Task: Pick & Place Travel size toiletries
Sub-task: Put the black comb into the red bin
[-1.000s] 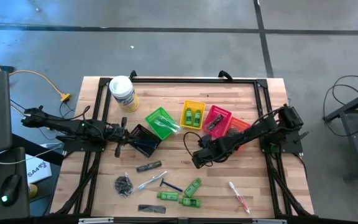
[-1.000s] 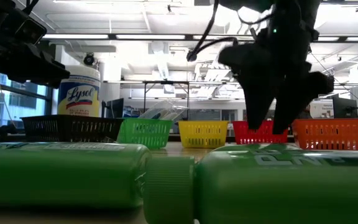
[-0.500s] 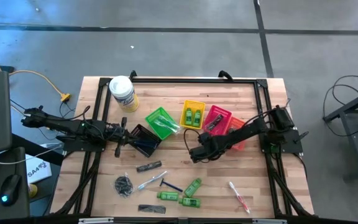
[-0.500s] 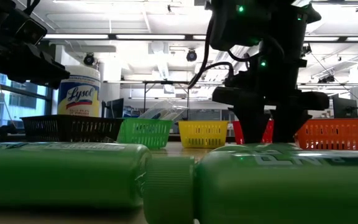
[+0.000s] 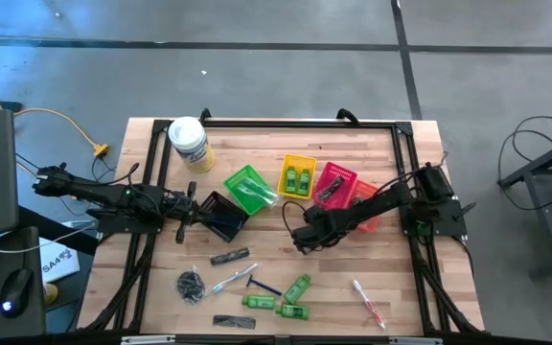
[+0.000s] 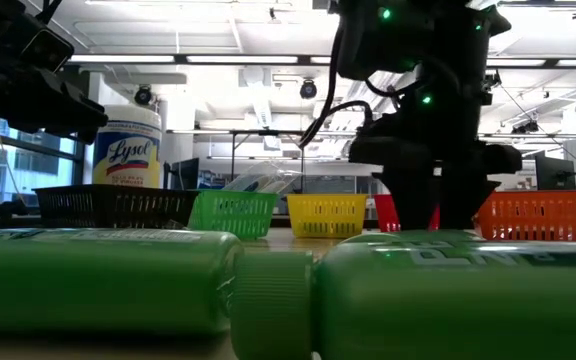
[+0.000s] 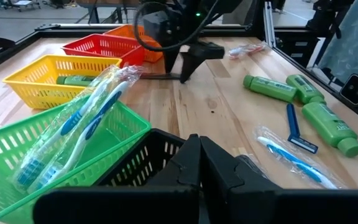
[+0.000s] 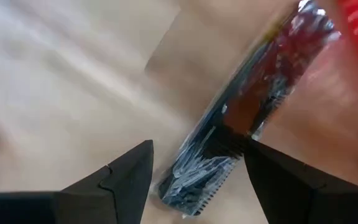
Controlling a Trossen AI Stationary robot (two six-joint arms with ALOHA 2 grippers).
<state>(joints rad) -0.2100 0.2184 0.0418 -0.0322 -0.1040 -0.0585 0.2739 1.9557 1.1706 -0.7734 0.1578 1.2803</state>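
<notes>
1. The right gripper [image 5: 300, 239] is seen near the table's centre in the high view, lowered to the wooden tabletop [image 5: 353, 144]. Its two dark fingers [image 8: 120, 177] are spread wide and nothing is clamped between them yet.

2. In the right wrist view a flat black comb in a clear crinkled wrapper [image 8: 241, 134] lies on the wood between and just ahead of the fingers, beside the wall of the red plastic basket [image 5: 334, 182]. In the high view the comb is hidden under the gripper.

3. The comb is judged light, thin and stiff. Its glossy wrapper is likely slippery and may slide or crumple under the pads.

4. Hold is best taken across the narrow width near the middle of the length, with the fingers brought down until the wood is touched, since so flat a thing offers little edge.

5. A grip near one end would probably let the comb swing or slip out of its sleeve.

6. The left gripper [image 7: 197, 165] is shut on nothing and waits over the black mesh basket [image 5: 220, 216], at about nine o'clock from the right gripper.

7. Other toiletries lie at about six to seven o'clock from the right gripper: green mini bottles [image 5: 297, 287], a blue-handled razor [image 5: 262, 285] and a clear-wrapped toothbrush [image 5: 230, 281].
</notes>
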